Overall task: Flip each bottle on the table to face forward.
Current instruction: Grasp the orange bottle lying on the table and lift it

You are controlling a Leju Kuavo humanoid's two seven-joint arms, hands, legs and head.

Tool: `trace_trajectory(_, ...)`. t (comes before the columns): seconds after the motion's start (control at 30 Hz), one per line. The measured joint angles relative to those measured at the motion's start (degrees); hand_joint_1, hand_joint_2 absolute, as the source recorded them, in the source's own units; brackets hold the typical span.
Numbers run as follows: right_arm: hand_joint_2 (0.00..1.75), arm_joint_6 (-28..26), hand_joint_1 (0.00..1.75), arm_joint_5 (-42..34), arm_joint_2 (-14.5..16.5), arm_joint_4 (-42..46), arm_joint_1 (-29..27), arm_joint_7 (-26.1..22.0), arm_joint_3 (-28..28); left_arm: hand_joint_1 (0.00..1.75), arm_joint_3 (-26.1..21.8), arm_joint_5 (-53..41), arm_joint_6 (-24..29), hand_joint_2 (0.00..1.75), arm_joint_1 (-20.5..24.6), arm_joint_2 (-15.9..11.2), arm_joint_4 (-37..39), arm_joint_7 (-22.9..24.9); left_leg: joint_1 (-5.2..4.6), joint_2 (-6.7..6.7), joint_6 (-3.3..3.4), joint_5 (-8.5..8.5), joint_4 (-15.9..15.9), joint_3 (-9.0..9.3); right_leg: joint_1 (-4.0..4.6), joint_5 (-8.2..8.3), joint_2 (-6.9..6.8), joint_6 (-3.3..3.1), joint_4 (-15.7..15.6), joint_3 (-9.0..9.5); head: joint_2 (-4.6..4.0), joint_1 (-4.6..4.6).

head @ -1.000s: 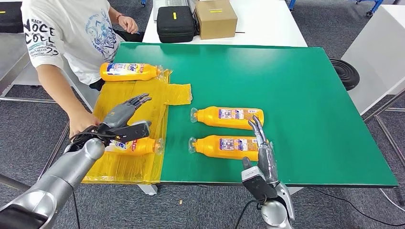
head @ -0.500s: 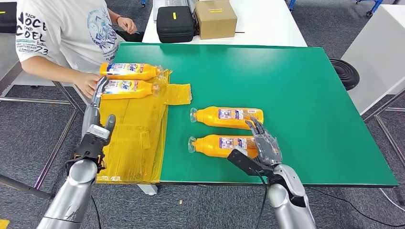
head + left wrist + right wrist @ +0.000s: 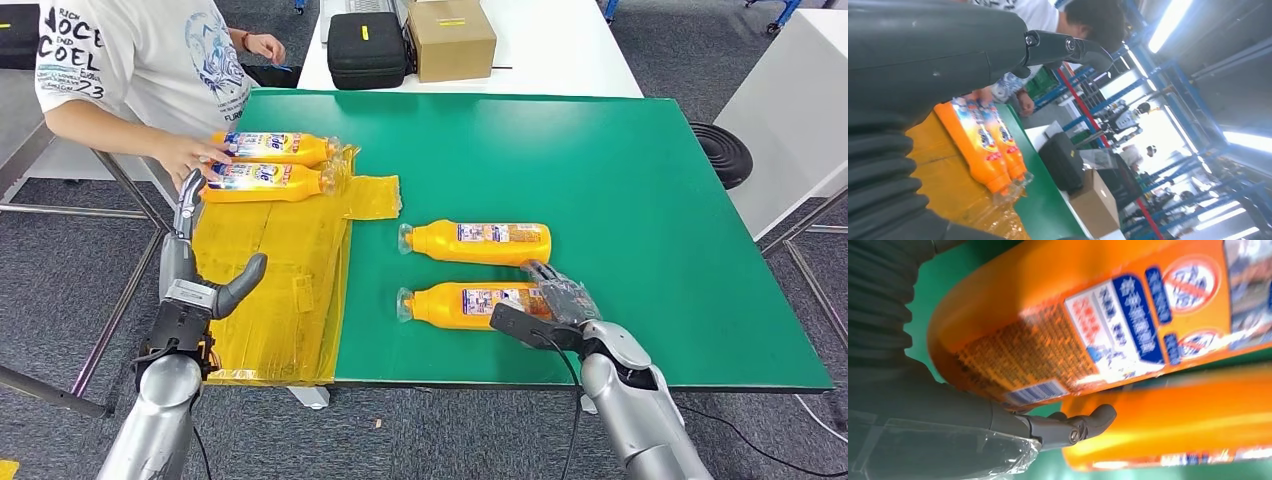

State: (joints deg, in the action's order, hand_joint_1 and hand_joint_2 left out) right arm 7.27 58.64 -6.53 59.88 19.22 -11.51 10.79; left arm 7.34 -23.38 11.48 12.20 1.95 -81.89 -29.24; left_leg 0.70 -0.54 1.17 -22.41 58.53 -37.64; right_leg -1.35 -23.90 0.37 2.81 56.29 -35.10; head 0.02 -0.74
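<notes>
Right wrist view shows the right hand (image 3: 998,432) wrapping the base end of the near bottle (image 3: 470,305), back label up, lying on the green table (image 3: 650,220); its smooth plastic looks slippery and light, so the wide flat body seems the best grip

"COEL" and "23" are read on the sleeve of a person's white T-shirt (image 3: 130,60), under a partly cut word ending "OCE". Blue-and-white labels are carried by the four orange bottles; on the near bottle (image 3: 1088,325) a barcode, small print and two crossed-circle signs are seen, wording too blurred to be read.
</notes>
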Motion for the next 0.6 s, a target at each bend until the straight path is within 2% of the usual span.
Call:
trace_trajectory(0.33,1.75,1.2,0.00,-2.0,0.6,-12.9,10.6,-2.4,7.1,0.00,-2.2,-0.4,1.4,1.75,-1.6,0.4,-1.4,2.1,0.00,-0.01,0.01,0.05,0.0,0.02,0.00,0.01,-0.01,0.00,0.0,0.01,0.00,0.00)
trace_trajectory(0.4,1.75,1.2,0.05,-2.5,0.8,-15.0,11.9,-3.2,8.0,0.00,-2.6,-0.1,1.6,1.75,-1.6,0.4,-1.3,2.4,0.01,0.00,0.01,0.05,0.0,0.02,0.00,0.01,-0.01,0.00,0.0,0.01,0.00,0.00)
trace_trajectory(0.43,1.75,1.3,0.23,-2.7,0.9,-15.9,12.5,-3.5,8.4,0.00,-2.7,0.0,1.7,1.75,-1.7,0.4,-1.3,2.5,0.01,0.00,0.01,0.05,0.0,0.02,0.00,0.01,-0.01,0.00,0.0,0.01,0.00,0.00)
trace_trajectory(0.53,1.75,1.2,1.32,-3.2,1.0,-17.9,13.7,-4.1,9.2,0.00,-3.1,0.4,1.8,1.75,-1.7,0.4,-1.3,2.6,0.00,0.00,0.01,0.04,0.0,0.02,0.00,0.01,0.00,0.00,0.0,0.01,0.00,0.00)
trace_trajectory(0.57,1.75,1.1,1.55,-3.4,1.0,-18.3,13.9,-4.3,9.5,0.00,-3.2,0.6,1.8,1.75,-1.7,0.4,-1.3,2.7,0.00,0.00,0.01,0.04,0.0,0.03,0.00,0.01,0.00,0.00,0.0,0.01,0.00,0.00)
trace_trajectory(0.6,1.75,1.0,1.64,-3.6,1.0,-18.6,14.1,-4.5,9.7,0.00,-3.2,0.8,1.8,1.75,-1.7,0.4,-1.3,2.7,0.00,0.00,0.01,0.04,0.0,0.03,0.00,0.01,0.00,0.00,0.0,0.01,0.00,0.00)
